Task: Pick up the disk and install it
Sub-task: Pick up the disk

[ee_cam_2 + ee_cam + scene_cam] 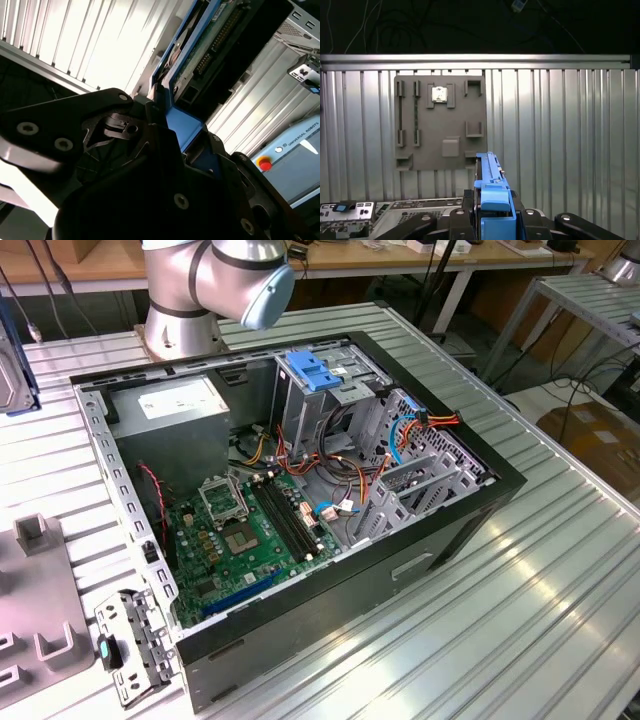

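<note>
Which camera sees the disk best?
The second wrist view: the disk shows its circuit board and blue rail. The first wrist view has the rail edge-on in the claw; the exterior view, a sliver at its left edge.

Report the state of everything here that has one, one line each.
disk: clamped on edge in the gripper, outside the case, not installed.
gripper: shut on the disk.
computer case: lying on its side, side panel off, interior open.
grey tray: flat on the table, one small square part in a slot.
</note>
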Available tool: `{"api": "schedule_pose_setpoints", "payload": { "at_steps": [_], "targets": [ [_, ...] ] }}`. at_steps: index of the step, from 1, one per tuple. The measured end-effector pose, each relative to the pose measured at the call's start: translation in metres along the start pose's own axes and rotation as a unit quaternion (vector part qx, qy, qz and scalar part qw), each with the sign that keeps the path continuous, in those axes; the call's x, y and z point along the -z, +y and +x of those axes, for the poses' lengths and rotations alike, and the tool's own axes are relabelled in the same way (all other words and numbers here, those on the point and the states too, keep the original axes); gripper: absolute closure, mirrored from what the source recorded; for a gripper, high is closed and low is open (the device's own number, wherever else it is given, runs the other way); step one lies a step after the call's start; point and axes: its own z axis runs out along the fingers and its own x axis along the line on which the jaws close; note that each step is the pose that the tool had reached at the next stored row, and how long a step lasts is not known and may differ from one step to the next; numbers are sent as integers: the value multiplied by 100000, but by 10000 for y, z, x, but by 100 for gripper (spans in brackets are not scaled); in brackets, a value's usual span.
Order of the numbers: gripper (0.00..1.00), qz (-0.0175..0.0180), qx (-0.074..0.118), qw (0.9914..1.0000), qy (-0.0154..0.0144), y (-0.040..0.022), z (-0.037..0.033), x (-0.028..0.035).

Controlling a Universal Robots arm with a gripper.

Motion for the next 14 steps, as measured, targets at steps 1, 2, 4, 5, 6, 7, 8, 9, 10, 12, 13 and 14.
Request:
{"api": "schedule_pose_setpoints", "payload": {
  "at_steps": [1,2,4,5,6,7,8,9,10,12,13,14],
  "targets": [
    [63,-16,-4,100000,1,-10,18,1],
    [63,-22,-2,100000,0,-14,35,3],
    [63,-15,-6,100000,-16,-22,85,5],
    [63,-16,-2,100000,-16,-26,94,6],
    [63,-14,-4,100000,-22,-40,103,6],
    [63,-24,-5,100000,-18,-50,108,7],
    [63,-28,-1,100000,-18,-62,114,7],
    [63,-45,-5,100000,-13,-80,120,8],
    [63,-50,-3,100000,-16,-100,124,7],
    [63,-70,-9,100000,-14,-128,128,8],
    [63,-74,-7,100000,-15,-141,130,8],
    [63,-77,-7,100000,-15,-151,132,8]
  ]
}}
